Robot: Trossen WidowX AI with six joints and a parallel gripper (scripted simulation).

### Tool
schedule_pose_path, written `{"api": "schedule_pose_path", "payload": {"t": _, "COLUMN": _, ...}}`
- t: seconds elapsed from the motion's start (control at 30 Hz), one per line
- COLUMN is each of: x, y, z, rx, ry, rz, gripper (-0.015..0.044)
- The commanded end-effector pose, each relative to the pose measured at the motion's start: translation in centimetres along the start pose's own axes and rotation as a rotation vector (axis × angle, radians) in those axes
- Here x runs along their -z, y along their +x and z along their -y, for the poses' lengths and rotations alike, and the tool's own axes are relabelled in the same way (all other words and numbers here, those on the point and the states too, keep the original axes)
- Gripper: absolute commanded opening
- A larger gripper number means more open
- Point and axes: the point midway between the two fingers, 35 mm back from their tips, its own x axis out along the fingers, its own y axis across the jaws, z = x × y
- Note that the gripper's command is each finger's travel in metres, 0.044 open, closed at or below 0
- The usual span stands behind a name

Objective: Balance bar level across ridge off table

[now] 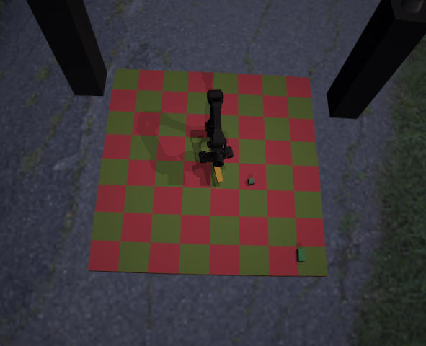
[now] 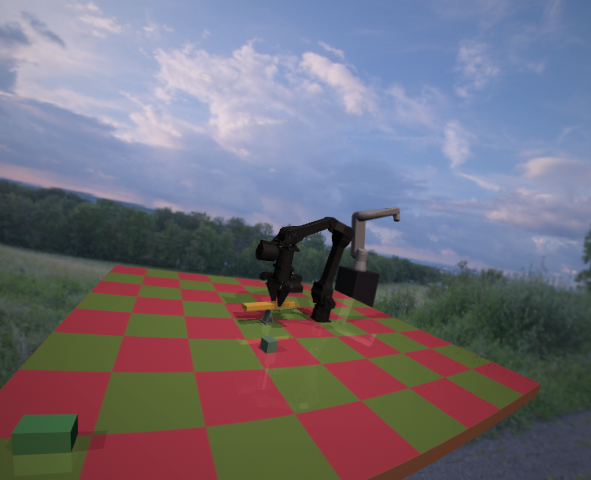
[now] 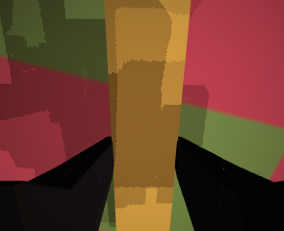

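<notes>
The chequered red-and-green worktop [image 1: 196,228] [image 2: 158,353] carries the black arm [image 1: 215,115] [image 2: 339,253]. Its claw [image 1: 217,161] [image 2: 280,303] [image 3: 143,143] grips the yellow bar [image 1: 218,174] [image 2: 254,306] [image 3: 143,120], which lies over the small grey ridge [image 2: 267,317]; whether they touch, I cannot tell. Nearest the exterior view is a green block [image 1: 300,255] [image 2: 44,435], then a smaller grey-green cube [image 1: 251,182] [image 2: 268,344]. No lettering is readable.
</notes>
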Motion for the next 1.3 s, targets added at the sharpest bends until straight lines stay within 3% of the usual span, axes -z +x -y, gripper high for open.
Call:
{"api": "schedule_pose_path", "payload": {"t": 0.0, "x": 0.04, "y": 0.0, "z": 0.03, "rx": 0.002, "ry": 0.005, "rz": -0.001, "gripper": 0.0}}
{"api": "schedule_pose_path", "payload": {"t": 1.27, "x": 0.05, "y": 0.33, "z": 0.04, "rx": 0.002, "ry": 0.005, "rz": -0.001, "gripper": 0.0}}
